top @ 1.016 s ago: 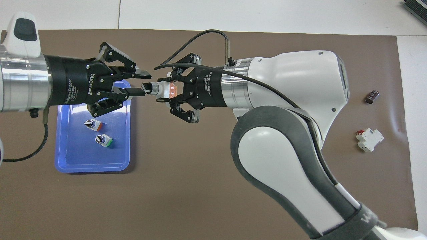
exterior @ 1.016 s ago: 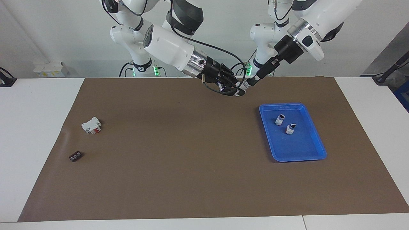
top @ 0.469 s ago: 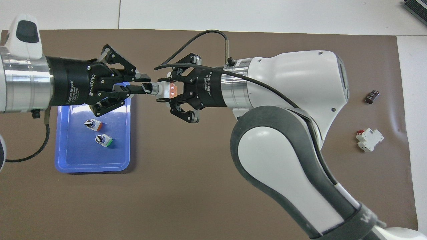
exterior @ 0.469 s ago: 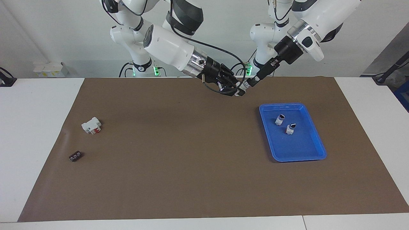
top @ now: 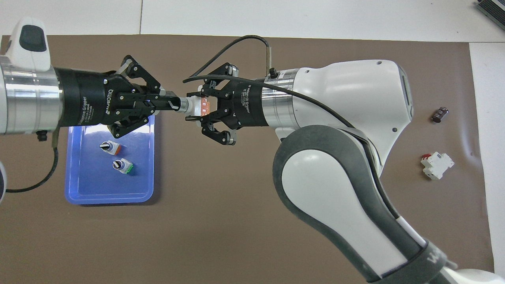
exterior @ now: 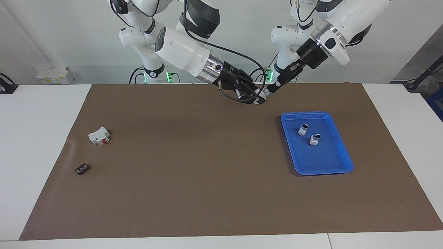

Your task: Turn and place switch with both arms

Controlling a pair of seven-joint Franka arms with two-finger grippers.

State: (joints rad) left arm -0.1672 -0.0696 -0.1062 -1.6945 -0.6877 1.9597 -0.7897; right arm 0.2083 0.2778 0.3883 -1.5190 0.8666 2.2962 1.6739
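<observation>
The switch (top: 192, 105) hangs in the air between both grippers, over the brown mat close to the robots' edge (exterior: 262, 95). It has a white-grey body and an orange end. My right gripper (top: 201, 107) is shut on that orange end and body. My left gripper (top: 173, 104) faces it head-on, its fingertips shut on the black knob at the switch's other end. In the facing view the two grippers meet tip to tip, the left gripper (exterior: 268, 89) coming down slantwise to the right gripper (exterior: 258, 99).
A blue tray (top: 110, 197) lies toward the left arm's end and holds two more switches (top: 109, 147) (top: 123, 166). Toward the right arm's end lie a white block with a red part (top: 436, 165) and a small black block (top: 439, 114).
The left gripper's fingers have closed from open onto the switch's black knob. The right gripper has kept its hold and place.
</observation>
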